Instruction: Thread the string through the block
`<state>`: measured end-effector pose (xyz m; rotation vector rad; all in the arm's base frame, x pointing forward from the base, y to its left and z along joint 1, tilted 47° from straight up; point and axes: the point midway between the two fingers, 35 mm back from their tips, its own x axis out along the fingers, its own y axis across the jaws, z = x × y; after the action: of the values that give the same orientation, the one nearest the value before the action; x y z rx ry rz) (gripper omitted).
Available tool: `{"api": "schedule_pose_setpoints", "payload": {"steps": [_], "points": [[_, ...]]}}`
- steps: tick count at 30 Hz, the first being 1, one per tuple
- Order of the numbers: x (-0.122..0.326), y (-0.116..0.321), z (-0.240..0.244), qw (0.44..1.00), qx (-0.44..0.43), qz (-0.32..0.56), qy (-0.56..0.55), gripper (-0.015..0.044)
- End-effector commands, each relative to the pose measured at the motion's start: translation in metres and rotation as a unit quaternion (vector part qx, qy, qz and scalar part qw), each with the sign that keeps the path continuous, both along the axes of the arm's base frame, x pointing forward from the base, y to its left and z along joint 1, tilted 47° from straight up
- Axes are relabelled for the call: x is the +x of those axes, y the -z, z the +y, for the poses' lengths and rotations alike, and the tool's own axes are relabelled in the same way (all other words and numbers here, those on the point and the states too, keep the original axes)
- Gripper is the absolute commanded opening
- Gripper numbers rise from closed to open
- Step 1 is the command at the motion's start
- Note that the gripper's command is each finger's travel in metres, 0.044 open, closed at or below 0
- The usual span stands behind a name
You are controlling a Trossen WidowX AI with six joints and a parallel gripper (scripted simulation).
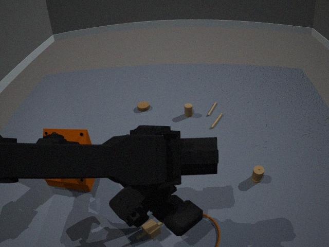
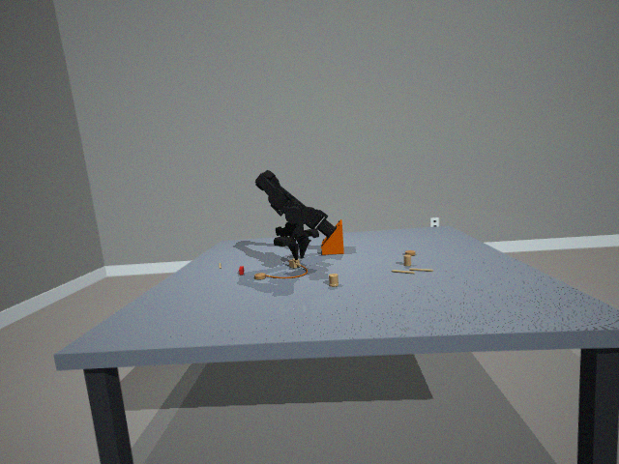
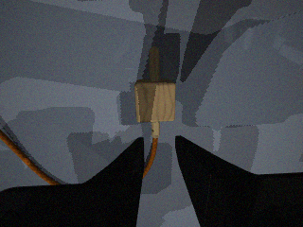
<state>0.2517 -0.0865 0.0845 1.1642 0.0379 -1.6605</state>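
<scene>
The wooden block (image 1: 150, 229) (image 2: 292, 263) (image 3: 156, 101) stands on the table. The stick (image 3: 154, 66) (image 1: 140, 235) is in its hole: a longer part shows beyond the block's far side in the wrist view, and a short end on the near side. The orange string (image 3: 24, 161) (image 1: 218, 228) (image 2: 306, 272) joins that near end and curves to the round button (image 2: 259, 275). My gripper (image 3: 159, 142) (image 2: 299, 258) is partly open with nothing between its fingertips, just short of the stick's near end. The string passes behind the left finger. The top view hides the fingertips.
Two loose sticks (image 1: 212, 108) (image 1: 216, 121), a wooden cylinder (image 1: 188, 110) (image 2: 407, 260) and a disc (image 1: 143, 106) (image 2: 409, 252) lie farther off. Another cylinder (image 1: 257, 174) (image 2: 333, 279) is nearer. A red piece (image 2: 241, 271) and small stick (image 2: 220, 265) are beyond the button.
</scene>
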Motion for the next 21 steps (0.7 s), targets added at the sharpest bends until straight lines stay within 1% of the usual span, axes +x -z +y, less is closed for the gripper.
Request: {"api": "schedule_pose_setpoints", "payload": {"steps": [1,12,14,16,18,21], "points": [[-0.001,-0.038,0.04,1.0,0.001,-0.006,-0.004,0.0124],[-0.001,-0.036,0.037,1.0,-0.001,0.001,-0.011,0.0124],[-0.002,-0.038,0.036,0.997,-0.004,0.046,-0.054,0.0124],[-0.004,-0.04,0.034,0.986,-0.008,0.114,-0.12,0.0124],[-0.007,-0.042,0.033,0.966,-0.012,0.181,-0.184,0.0124],[-0.01,-0.045,0.03,0.919,-0.017,0.279,-0.277,0.0124]]}}
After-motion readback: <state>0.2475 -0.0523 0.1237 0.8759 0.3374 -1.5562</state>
